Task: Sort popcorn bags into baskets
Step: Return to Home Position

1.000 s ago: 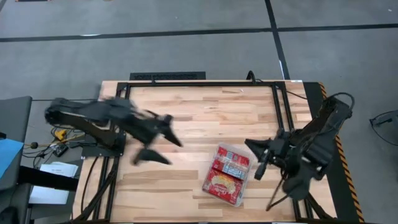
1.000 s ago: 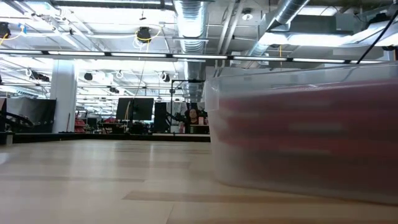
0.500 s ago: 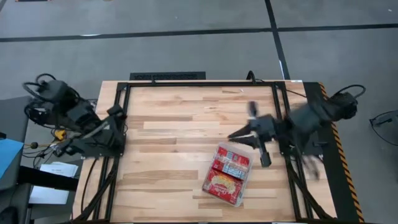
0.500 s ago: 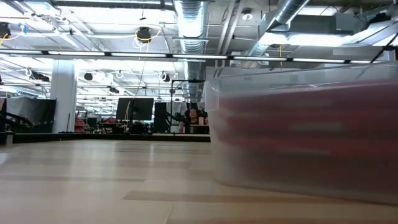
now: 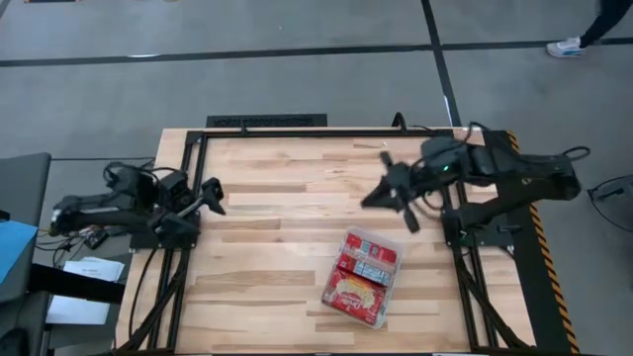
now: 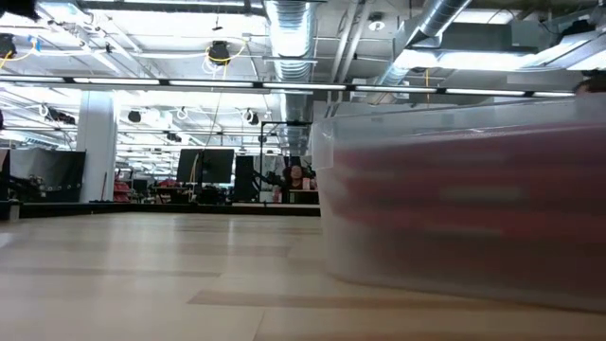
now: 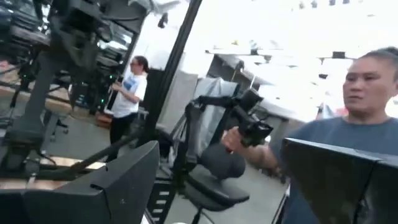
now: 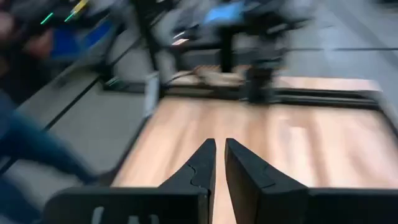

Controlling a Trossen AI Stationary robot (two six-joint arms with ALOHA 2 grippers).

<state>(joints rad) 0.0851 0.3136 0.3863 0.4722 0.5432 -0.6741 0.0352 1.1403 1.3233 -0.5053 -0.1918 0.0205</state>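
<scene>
A clear plastic tray rests flat on the wooden table, right of centre near the near edge. Several red popcorn bags lie inside it. In the low view the tray's wall fills the right side, with a red blur behind it. My right gripper hovers shut over the table, on the far side of the tray, holding nothing. My left gripper is open and drawn back at the table's left edge, pointing out into the room.
A black frame runs around the tabletop's far, left and right sides. Bare wood lies left of and beyond the tray. The left wrist view shows people and equipment in the room beyond. A person's foot shows on the floor behind the table.
My left arm has pulled back from over the table's left half to its left edge and stays high. My right arm has swung from the tray's right side toward the far edge and now reaches over the table beyond the tray. The tray and bags have stayed still.
</scene>
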